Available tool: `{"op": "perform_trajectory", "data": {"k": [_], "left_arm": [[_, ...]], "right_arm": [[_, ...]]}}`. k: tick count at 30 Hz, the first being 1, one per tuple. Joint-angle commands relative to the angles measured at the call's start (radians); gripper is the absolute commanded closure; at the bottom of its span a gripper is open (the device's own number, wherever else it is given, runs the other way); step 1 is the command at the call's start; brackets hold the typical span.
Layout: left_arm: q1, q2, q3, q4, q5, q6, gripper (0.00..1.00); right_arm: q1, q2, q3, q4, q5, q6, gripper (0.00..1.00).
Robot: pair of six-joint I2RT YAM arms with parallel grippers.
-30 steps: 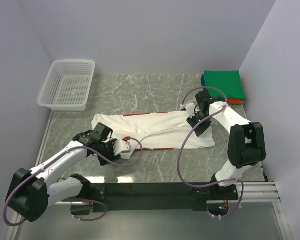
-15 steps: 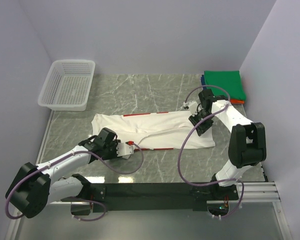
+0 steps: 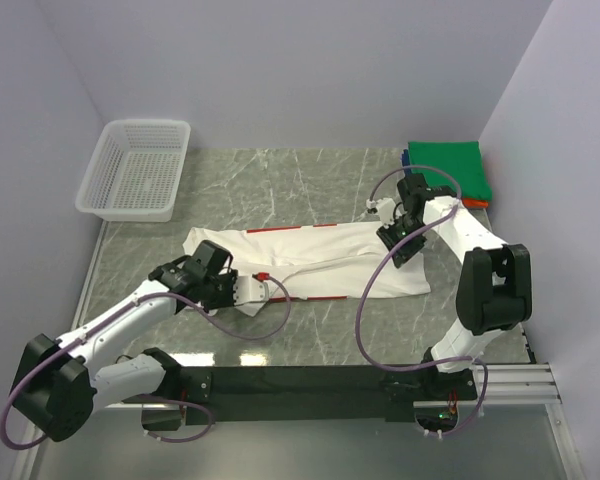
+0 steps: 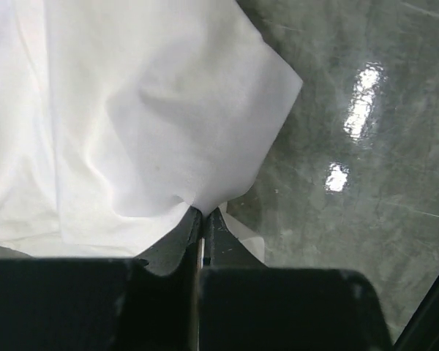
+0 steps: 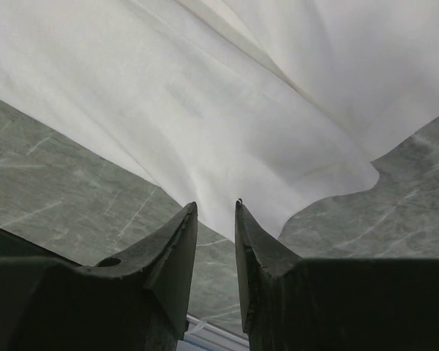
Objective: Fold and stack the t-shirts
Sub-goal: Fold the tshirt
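Here white tee [image 4: 132, 110] fold pinched in left gripper [image 4: 203, 218].

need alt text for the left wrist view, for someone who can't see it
The left tool, seen from just behind its dark fingers, is shut on a pinched fold of the white t-shirt. The cloth fills the upper left of the view; the grey-green marble table with bright light reflections fills the right.
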Motion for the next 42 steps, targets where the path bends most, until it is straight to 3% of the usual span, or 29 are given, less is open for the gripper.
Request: {"op": "perform_trajectory", "data": {"k": [1, 10, 16, 19, 22, 24, 29, 33, 37, 38, 42], "left_arm": [[0.037, 0.02, 0.072, -0.071, 0.087, 0.021, 0.99], [0.285, 0.332, 0.371, -0.02, 0.19, 0.049, 0.99], [0.351, 0.598, 0.624, -0.016, 0.244, 0.031, 0.99], [0.385, 0.707, 0.722, 0.007, 0.264, 0.009, 0.91], [0.417, 0.784, 0.808, 0.017, 0.287, -0.015, 0.72], [0.428, 0.821, 0.864, 0.018, 0.305, -0.032, 0.64], [0.47, 0.824, 0.919, 0.093, 0.293, -0.132, 0.59], [0.5, 0.807, 0.944, -0.021, 0.366, -0.172, 0.55], [0.542, 0.772, 0.919, -0.037, 0.405, -0.288, 0.49], [0.548, 0.766, 0.921, -0.049, 0.418, -0.311, 0.42], [0.563, 0.735, 0.913, -0.111, 0.474, -0.426, 0.41]], "right_arm": [[-0.003, -0.002, 0.068, -0.026, -0.039, -0.007, 0.65], [-0.005, 0.043, 0.142, -0.04, -0.085, -0.001, 0.65], [-0.005, 0.084, 0.18, -0.048, -0.105, 0.002, 0.65], [-0.003, 0.095, 0.188, -0.048, -0.125, 0.008, 0.65], [0.0, 0.112, 0.195, -0.049, -0.169, 0.019, 0.65], [0.007, 0.119, 0.209, -0.048, -0.215, 0.033, 0.65], [0.047, 0.135, 0.246, 0.007, -0.28, 0.083, 0.65], [0.132, 0.188, 0.362, 0.047, -0.3, 0.172, 0.64], [0.242, 0.262, 0.488, 0.113, -0.3, 0.246, 0.63], [0.285, 0.289, 0.511, 0.151, -0.289, 0.261, 0.63], [0.39, 0.328, 0.573, 0.286, -0.263, 0.309, 0.62]]}}
